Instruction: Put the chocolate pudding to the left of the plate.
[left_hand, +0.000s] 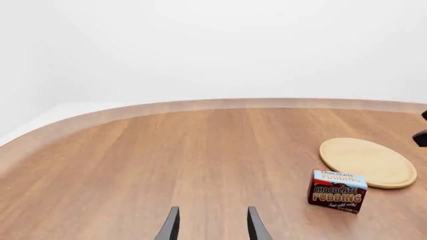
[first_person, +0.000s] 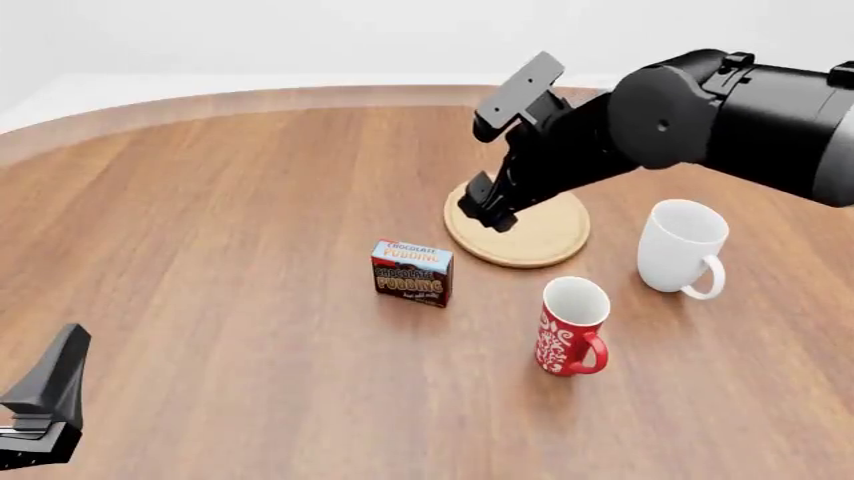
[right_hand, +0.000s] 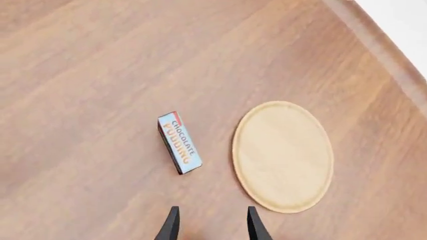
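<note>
Since your right claw (right_hand: 210, 222) hangs parted and empty above the plate (right_hand: 283, 155), with the chocolate pudding (right_hand: 180, 143) standing just beyond its left fingertip, pinch that light, stiff, crushable carton gently across its narrow faces.

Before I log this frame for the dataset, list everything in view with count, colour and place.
chocolate pudding: one, dark brown and red with a blue top, upright, left of the plate and slightly nearer
plate: one, light wood, mid-table
white mug: one, right of the plate
red patterned mug: one, nearer than the plate
table: one, brown wood
right tool: black, open, above the plate's left edge
left tool: black, open, at the near left
</note>
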